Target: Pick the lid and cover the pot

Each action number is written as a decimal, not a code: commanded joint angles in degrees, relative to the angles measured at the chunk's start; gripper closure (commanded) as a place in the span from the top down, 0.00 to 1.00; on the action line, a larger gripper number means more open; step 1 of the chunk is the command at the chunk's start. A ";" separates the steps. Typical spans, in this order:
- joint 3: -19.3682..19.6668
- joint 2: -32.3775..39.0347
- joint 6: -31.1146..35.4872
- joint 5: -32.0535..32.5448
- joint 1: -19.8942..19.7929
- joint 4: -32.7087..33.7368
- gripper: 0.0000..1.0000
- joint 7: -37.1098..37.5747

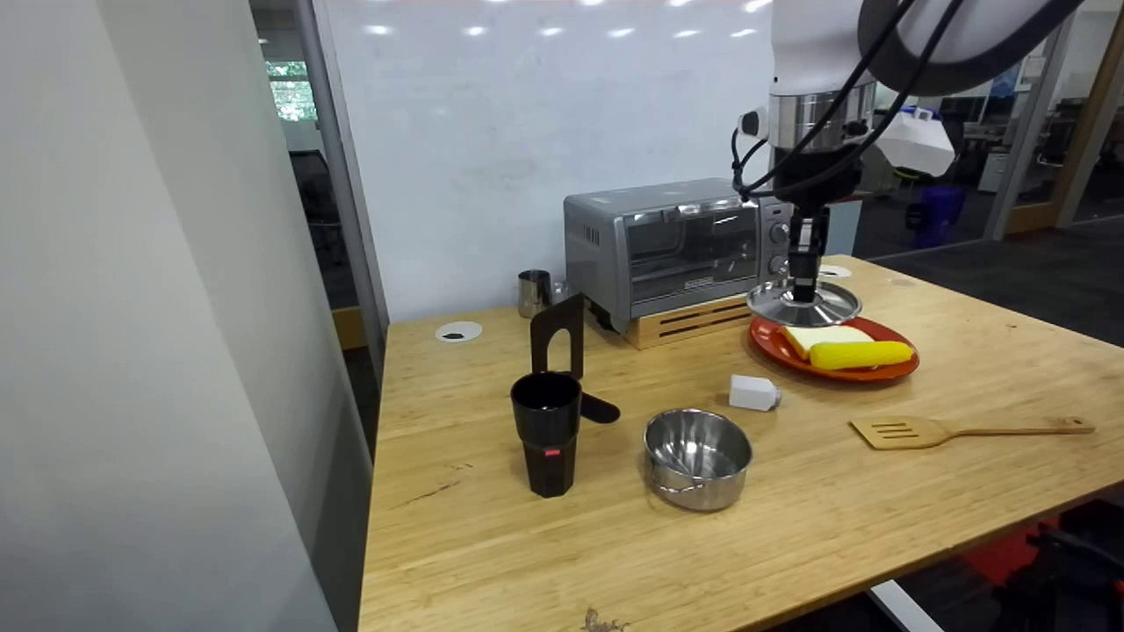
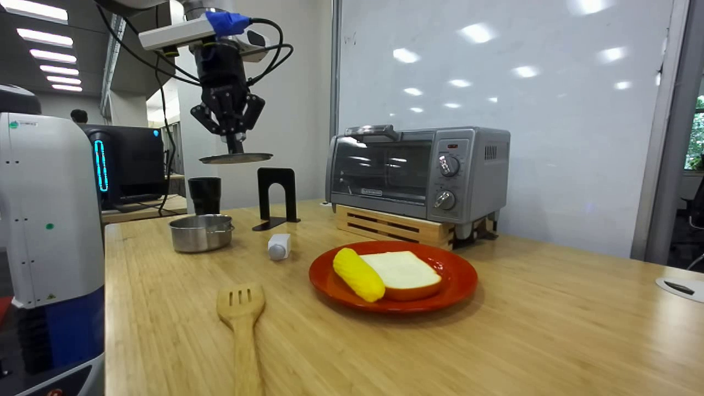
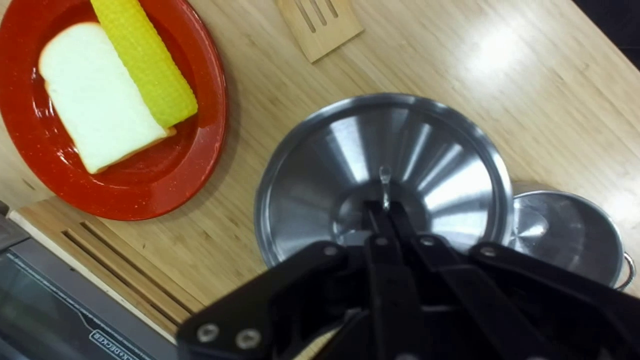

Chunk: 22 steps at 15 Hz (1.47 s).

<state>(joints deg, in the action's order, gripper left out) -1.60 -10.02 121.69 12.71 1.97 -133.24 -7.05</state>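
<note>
Black gripper clamps round shiny metal lid, with low round steel pot below gripper, rightward in wrist view

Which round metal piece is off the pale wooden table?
The shiny round metal lid, held by the black tool; the low round steel pot and small cylindrical steel cup stand on the table.

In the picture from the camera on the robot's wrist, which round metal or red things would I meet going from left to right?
Red plate → metal lid → steel pot.
</note>
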 commanded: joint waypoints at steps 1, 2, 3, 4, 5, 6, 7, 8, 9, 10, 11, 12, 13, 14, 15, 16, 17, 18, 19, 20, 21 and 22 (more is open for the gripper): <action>-0.08 -0.01 -0.30 -0.05 -0.06 0.20 0.04 -0.10; -0.08 -0.04 -0.39 -0.05 -0.06 0.27 0.04 -0.12; -0.08 -0.04 -0.43 -0.05 -0.06 0.31 0.04 -0.13; -0.08 -0.04 -0.45 -0.05 -0.06 0.32 0.04 -0.13; -0.08 -0.04 -0.46 -0.05 -0.06 0.32 0.01 -0.13; -0.03 0.35 0.00 -0.16 -0.01 0.36 0.01 -0.51; -0.06 0.89 0.57 -0.40 0.16 0.50 0.01 -1.10; -0.20 1.58 0.98 -0.30 0.34 0.74 0.01 -1.43; -0.44 2.39 1.63 0.04 0.58 0.95 0.01 -1.75; -0.73 3.14 2.03 0.42 0.73 1.15 0.01 -1.83; -0.99 4.00 2.40 0.76 0.91 1.39 0.01 -1.91; -1.31 5.17 2.90 0.98 1.23 1.68 0.01 -2.04; -1.61 6.21 3.58 0.95 1.60 1.77 0.01 -2.51; -1.87 7.00 4.11 1.12 1.80 1.92 0.01 -2.76; -2.18 8.40 4.60 1.17 2.21 2.26 0.01 -3.13; -2.50 9.63 4.32 1.18 2.57 2.83 0.01 -3.36; -2.86 10.81 4.44 1.29 2.94 3.26 0.01 -3.49; -3.16 11.79 4.49 1.48 3.24 3.58 0.01 -3.71; -3.60 12.98 4.38 1.71 3.64 4.18 0.01 -3.77; -3.89 13.90 4.56 2.13 3.96 4.49 0.01 -3.86; -4.25 14.94 4.61 2.54 4.33 5.12 0.01 -3.89; -4.53 15.89 4.85 3.01 4.62 5.52 0.01 -4.01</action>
<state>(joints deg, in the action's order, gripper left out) -5.36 2.25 125.95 14.27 6.03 -130.35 -9.60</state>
